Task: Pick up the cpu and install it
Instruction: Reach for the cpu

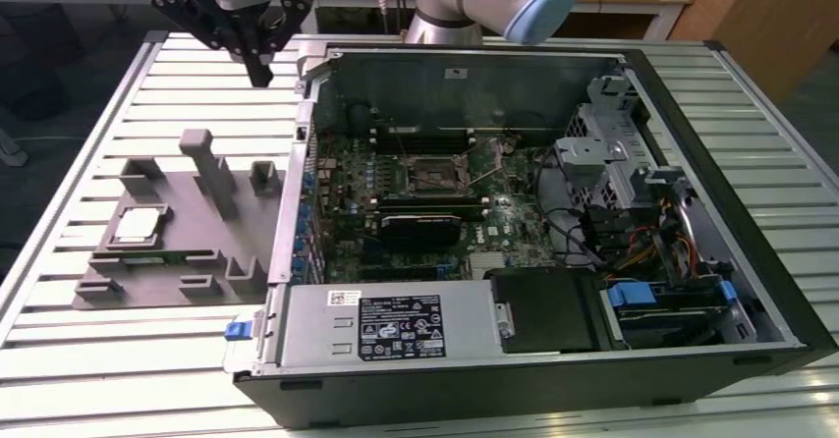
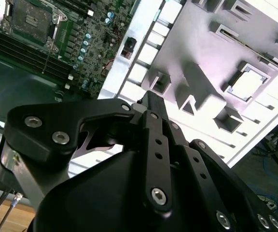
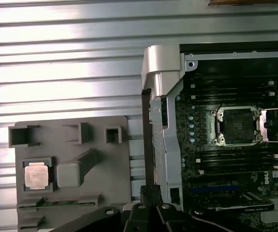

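The gripper (image 1: 259, 69) hangs with its fingers (image 2: 154, 130) pressed together and holding nothing, above the slatted table (image 1: 79, 114) and just beside a corner of the open computer case (image 1: 551, 384). Well apart from the fingertips, the cpu (image 3: 35, 174) lies flat in a square recess of the grey fixture (image 3: 115, 183). On the fingers' other side, inside the case, sits the open motherboard socket (image 3: 237, 126).
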`<control>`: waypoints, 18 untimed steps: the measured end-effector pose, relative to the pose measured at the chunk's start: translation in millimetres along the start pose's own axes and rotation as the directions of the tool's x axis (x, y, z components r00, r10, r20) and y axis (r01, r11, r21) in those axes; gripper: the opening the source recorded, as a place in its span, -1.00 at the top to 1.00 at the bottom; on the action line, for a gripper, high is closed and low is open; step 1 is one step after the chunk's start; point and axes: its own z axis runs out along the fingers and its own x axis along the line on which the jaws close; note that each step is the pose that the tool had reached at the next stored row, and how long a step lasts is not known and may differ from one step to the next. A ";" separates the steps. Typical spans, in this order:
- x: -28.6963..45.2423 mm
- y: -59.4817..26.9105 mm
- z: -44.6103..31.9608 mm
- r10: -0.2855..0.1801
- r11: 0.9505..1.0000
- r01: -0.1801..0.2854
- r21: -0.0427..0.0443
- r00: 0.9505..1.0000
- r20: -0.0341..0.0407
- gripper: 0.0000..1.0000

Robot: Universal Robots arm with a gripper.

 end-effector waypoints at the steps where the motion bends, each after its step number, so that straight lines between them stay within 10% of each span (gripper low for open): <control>1: 1.3 -0.1 0.1 0.000 1.000 0.000 0.000 1.000 0.000 0.79; 18: 22.9 -1.8 2.5 0.000 1.000 0.000 0.000 1.000 0.000 0.79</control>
